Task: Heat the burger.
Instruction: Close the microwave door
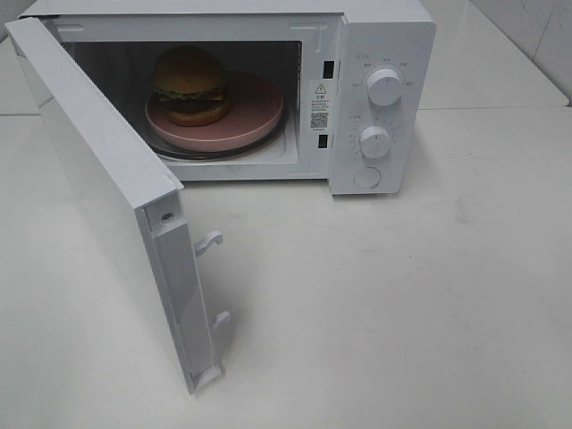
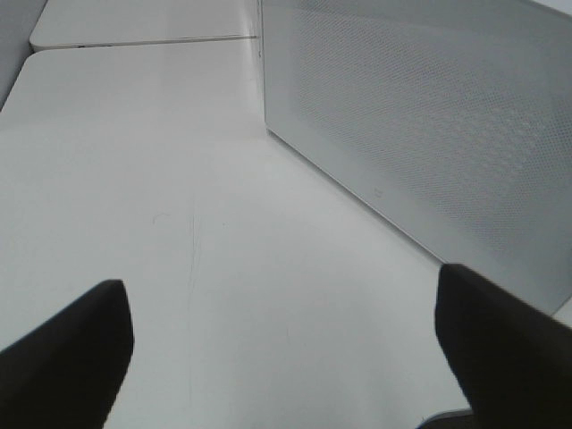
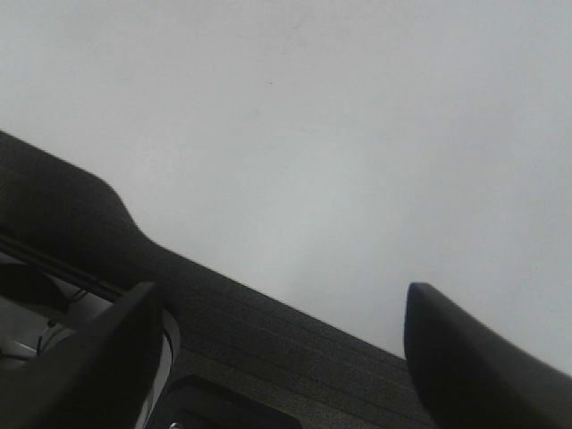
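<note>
My left claw (image 2: pixel 279 279) and right claw (image 3: pixel 281 288) both gape wide, empty; burger (image 1: pixel 189 82) sits at 9 o'clock on pink plate (image 1: pixel 255 114) inside microwave (image 1: pixel 384 54), door (image 1: pixel 98 170) open.

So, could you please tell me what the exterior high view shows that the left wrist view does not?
Only the exterior high view shows the burger on the pink plate inside the microwave, plus the upper knob and lower knob. Only the left wrist view shows the left gripper, open and empty. Both show the open door and the white table; the wrist view sees what appears to be the door's perforated outer face.
</note>
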